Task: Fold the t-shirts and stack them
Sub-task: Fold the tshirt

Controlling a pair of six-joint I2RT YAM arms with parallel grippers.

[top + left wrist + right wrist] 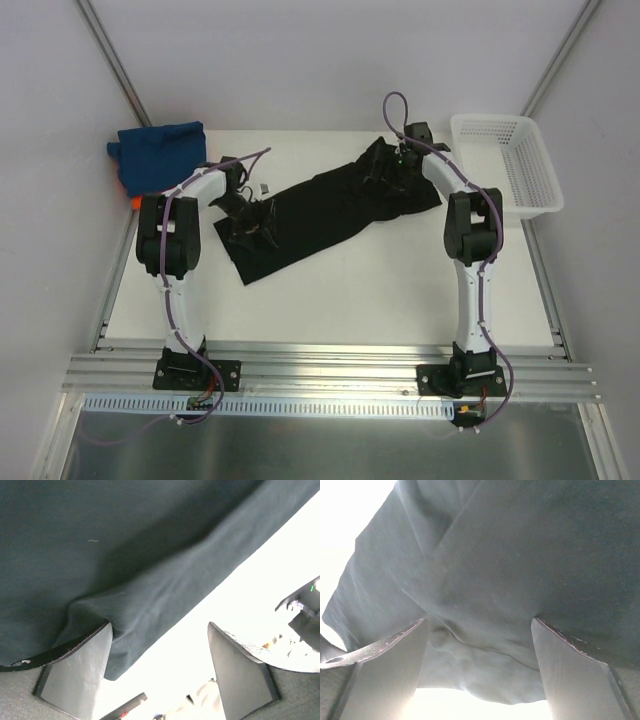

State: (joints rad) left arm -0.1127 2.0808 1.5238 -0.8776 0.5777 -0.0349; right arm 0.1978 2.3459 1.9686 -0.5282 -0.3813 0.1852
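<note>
Overhead, my left gripper (252, 218) and right gripper (387, 165), jaws wide and holding nothing, straddle opposite ends of the black shirt (320, 215) lying diagonally mid-frame, likely poised to pinch and fold. Blue shirt (155, 150) sits upper left.

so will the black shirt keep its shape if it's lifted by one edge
Probably not: the black t-shirt lies creased and bunched, so it should sag. It creases under one finger of the left gripper, suggesting thin, light cloth that bunches when pushed.
</note>
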